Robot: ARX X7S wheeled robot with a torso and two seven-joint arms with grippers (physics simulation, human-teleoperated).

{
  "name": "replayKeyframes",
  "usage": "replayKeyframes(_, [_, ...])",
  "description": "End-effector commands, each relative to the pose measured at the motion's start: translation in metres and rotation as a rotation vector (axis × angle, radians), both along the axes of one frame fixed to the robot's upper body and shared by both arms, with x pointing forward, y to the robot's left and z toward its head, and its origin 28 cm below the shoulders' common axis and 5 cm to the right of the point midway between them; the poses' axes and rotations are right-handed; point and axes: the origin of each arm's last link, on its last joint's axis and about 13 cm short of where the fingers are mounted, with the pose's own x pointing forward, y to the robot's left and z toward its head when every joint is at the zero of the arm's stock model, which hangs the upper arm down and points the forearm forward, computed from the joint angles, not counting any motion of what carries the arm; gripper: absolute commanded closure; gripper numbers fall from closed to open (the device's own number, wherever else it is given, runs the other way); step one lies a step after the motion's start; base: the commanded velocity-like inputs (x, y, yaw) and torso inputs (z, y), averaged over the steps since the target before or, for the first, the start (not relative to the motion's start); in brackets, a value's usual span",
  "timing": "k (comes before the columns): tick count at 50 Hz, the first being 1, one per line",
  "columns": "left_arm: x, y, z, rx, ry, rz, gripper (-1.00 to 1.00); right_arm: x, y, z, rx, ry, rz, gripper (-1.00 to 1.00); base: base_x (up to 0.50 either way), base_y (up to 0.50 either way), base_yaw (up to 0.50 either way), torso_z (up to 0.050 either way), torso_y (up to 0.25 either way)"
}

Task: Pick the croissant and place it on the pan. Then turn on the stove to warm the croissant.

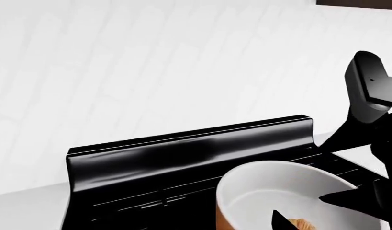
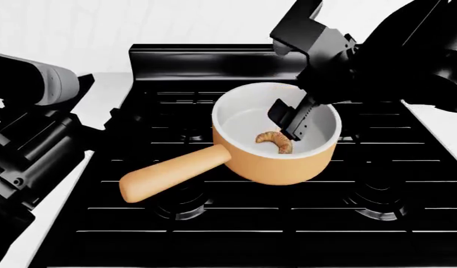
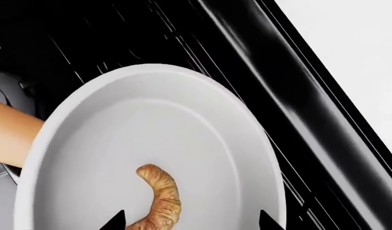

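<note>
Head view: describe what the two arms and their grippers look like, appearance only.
Both arms are glossy black with blocky, angular housings. The left arm has a rounded light-grey cylindrical segment near the top. The right gripper has flat, narrow black fingers on a boxy black wrist. No cables, markings or sleeves are visible.

Pan on stove, croissant inside.

Looks like a simulated home kitchen

Glossy black gas stove with grid grates, white tiled wall behind it, pale countertop alongside, and an orange pan sitting on a burner.
</note>
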Motion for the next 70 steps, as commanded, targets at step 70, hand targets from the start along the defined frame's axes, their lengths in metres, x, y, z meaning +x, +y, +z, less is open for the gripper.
replayKeyframes(70, [0.002,0.001,-0.007,-0.044,-0.002,-0.003,-1.00,-0.136,-0.015,-0.045,0.627,-0.550,-0.346,-1.00,0.00,0.00,0.00,0.000,0.000])
